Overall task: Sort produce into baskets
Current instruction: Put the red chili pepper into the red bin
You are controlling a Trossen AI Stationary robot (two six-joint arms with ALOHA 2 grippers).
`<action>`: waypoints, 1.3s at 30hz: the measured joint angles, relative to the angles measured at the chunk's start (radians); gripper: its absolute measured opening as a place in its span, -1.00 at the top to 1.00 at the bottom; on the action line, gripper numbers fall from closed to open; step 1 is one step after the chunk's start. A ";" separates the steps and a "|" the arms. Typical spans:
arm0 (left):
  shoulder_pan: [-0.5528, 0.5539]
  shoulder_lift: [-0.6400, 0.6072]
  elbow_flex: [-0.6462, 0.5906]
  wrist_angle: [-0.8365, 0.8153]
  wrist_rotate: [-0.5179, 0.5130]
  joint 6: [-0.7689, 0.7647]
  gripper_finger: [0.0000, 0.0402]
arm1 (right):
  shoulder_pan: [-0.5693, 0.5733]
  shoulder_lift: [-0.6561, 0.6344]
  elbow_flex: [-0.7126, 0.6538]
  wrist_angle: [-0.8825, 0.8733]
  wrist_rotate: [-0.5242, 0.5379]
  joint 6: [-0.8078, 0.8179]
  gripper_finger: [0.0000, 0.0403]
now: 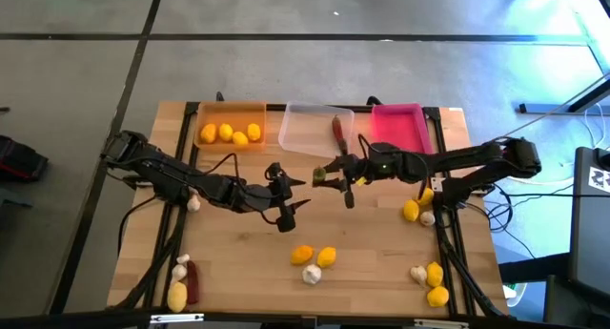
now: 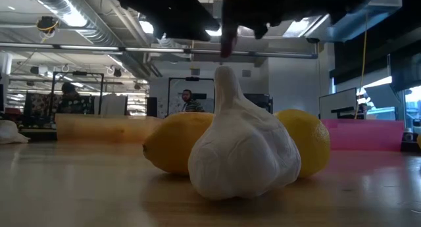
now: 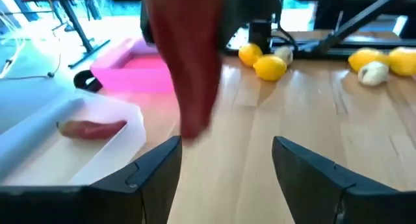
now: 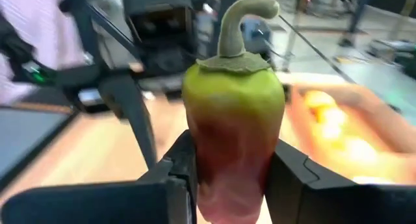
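My right gripper [image 4: 227, 178] is clamped on a chili [image 4: 233, 113] above bare wood, just near of the clear tray [image 1: 307, 136]. My left gripper [image 1: 289, 203] stands open beside it. I see free table between them and the lemons [image 1: 315, 257].

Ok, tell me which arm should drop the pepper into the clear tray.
Right. Its claw already grips the pepper and sits just in front of the clear tray. The left claw is open and empty.
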 joint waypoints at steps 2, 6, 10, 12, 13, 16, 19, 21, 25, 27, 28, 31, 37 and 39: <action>-0.003 -0.016 0.000 -0.049 0.000 -0.030 -0.16 | -0.005 -0.055 0.000 -0.089 0.054 -0.019 0.45; -0.010 -0.026 0.000 -0.128 -0.003 -0.090 -0.13 | -0.034 -0.165 0.000 -0.301 0.182 -0.038 0.45; -0.011 -0.027 0.000 -0.199 -0.005 -0.148 -0.12 | -0.086 -0.256 0.000 -0.504 0.305 -0.040 0.45; -0.009 -0.027 0.000 -0.232 -0.009 -0.175 -0.12 | -0.125 -0.280 0.000 -0.605 0.378 -0.040 0.45; -0.007 -0.027 0.000 -0.245 -0.013 -0.186 -0.12 | -0.147 -0.288 0.000 -0.651 0.417 -0.040 0.45; 0.000 -0.027 0.000 -0.264 -0.019 -0.202 -0.12 | -0.231 -0.291 0.000 -0.760 0.497 -0.040 0.45; 0.005 -0.027 0.000 -0.264 -0.021 -0.204 -0.12 | -0.337 -0.280 -0.005 -0.807 0.496 -0.037 0.44; 0.005 -0.027 0.000 -0.264 -0.022 -0.206 -0.12 | -0.409 -0.271 -0.024 -0.812 0.463 -0.023 0.44; 0.004 -0.027 0.000 -0.266 -0.022 -0.207 -0.12 | -0.546 -0.240 -0.061 -0.812 0.376 0.006 0.44; 0.004 -0.027 0.000 -0.266 -0.022 -0.206 -0.12 | -0.602 -0.214 -0.069 -0.812 0.356 0.018 0.44; 0.004 -0.027 0.000 -0.266 -0.022 -0.206 -0.12 | -0.626 -0.203 -0.073 -0.815 0.346 0.032 0.44; 0.004 -0.027 0.000 -0.264 -0.022 -0.205 -0.12 | -0.689 -0.162 -0.081 -0.808 0.300 0.065 0.44; 0.003 -0.027 0.000 -0.265 -0.022 -0.206 -0.12 | -0.779 -0.088 -0.082 -0.826 0.189 0.132 0.44; 0.003 -0.027 0.000 -0.265 -0.022 -0.206 -0.12 | -0.794 -0.063 -0.082 -0.827 0.183 0.133 0.44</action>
